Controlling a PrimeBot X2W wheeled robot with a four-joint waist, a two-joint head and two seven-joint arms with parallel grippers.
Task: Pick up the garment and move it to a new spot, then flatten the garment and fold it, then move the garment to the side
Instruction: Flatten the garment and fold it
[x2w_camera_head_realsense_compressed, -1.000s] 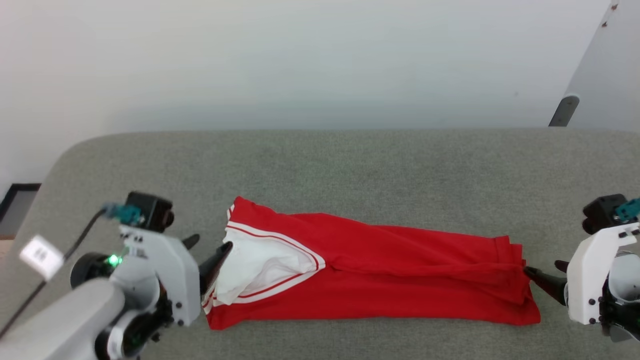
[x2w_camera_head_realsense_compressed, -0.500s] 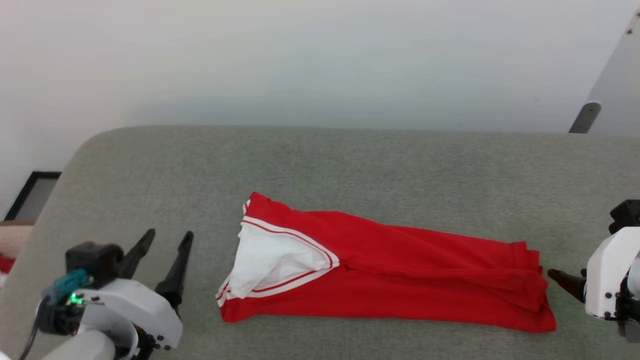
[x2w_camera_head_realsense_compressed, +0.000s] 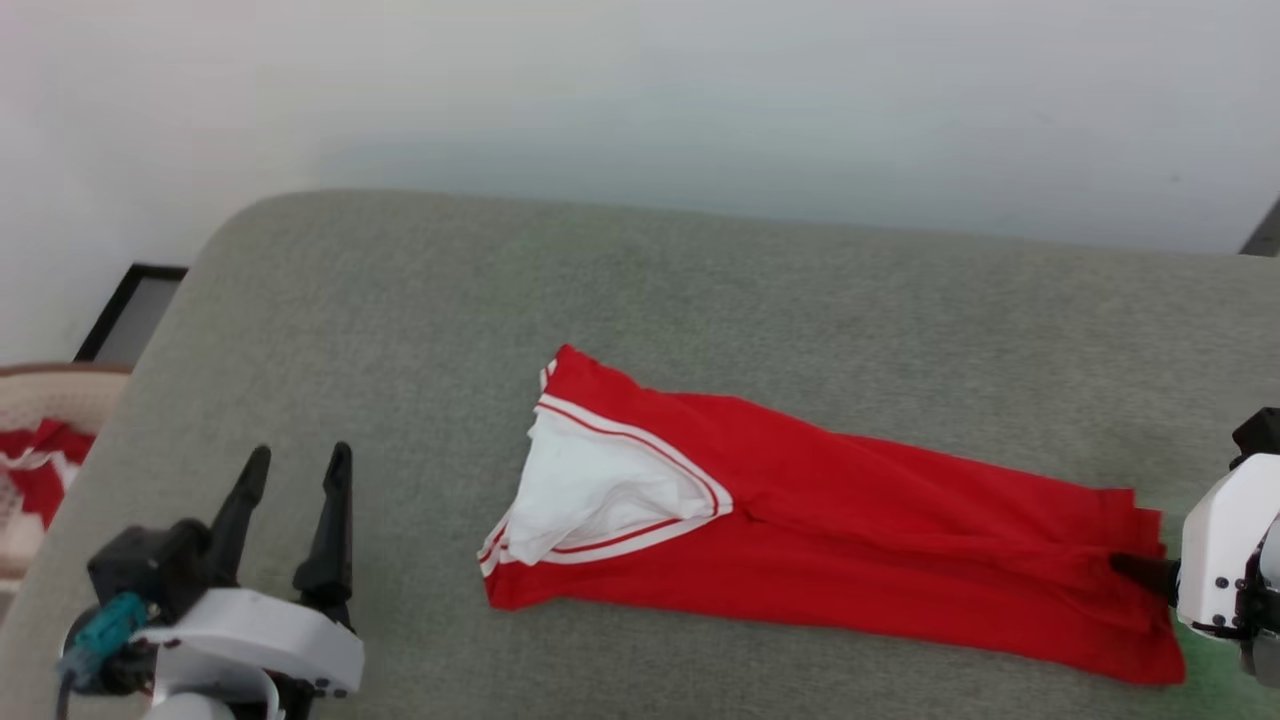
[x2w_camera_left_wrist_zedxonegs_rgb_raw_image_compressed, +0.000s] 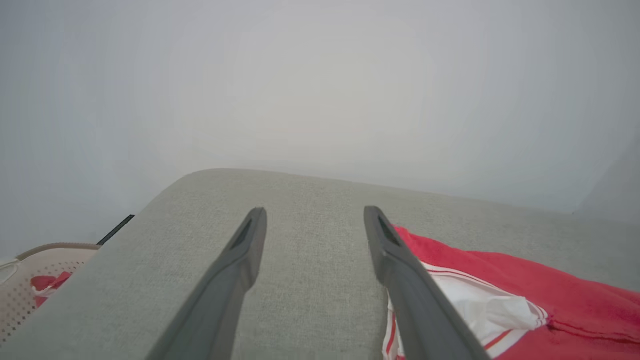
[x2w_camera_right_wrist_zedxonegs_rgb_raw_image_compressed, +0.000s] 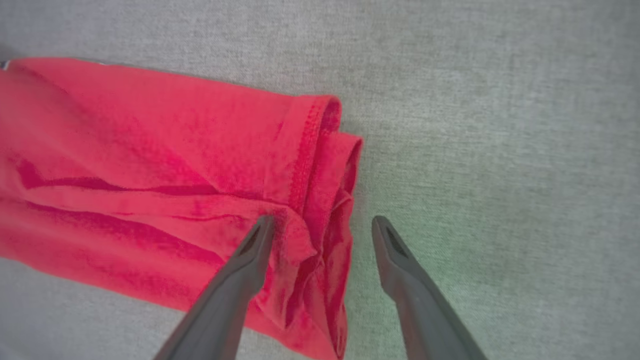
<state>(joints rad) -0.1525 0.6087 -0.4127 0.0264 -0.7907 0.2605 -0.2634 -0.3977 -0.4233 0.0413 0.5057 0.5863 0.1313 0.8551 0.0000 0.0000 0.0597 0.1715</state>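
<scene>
Garment: the red jersey (x2w_camera_head_realsense_compressed: 850, 540) is laid out as a long folded strip across the grey cushion (x2w_camera_head_realsense_compressed: 700, 290), with its white panel and striped trim turned up at the left end.
Left gripper (x2w_camera_head_realsense_compressed: 300, 452): held open and empty above the cushion, well apart from the jersey.
Right gripper (x2w_camera_right_wrist_zedxonegs_rgb_raw_image_compressed: 324, 222): spread wide with nothing grasped; one finger is set over the bunched hem, the other over bare cushion.
Basket (x2w_camera_head_realsense_compressed: 60, 395): seen beyond the cushion's left edge, with red-and-white cloth (x2w_camera_head_realsense_compressed: 35, 460) inside.

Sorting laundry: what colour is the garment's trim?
Trim: white with a red stripe, best in head view.
</scene>
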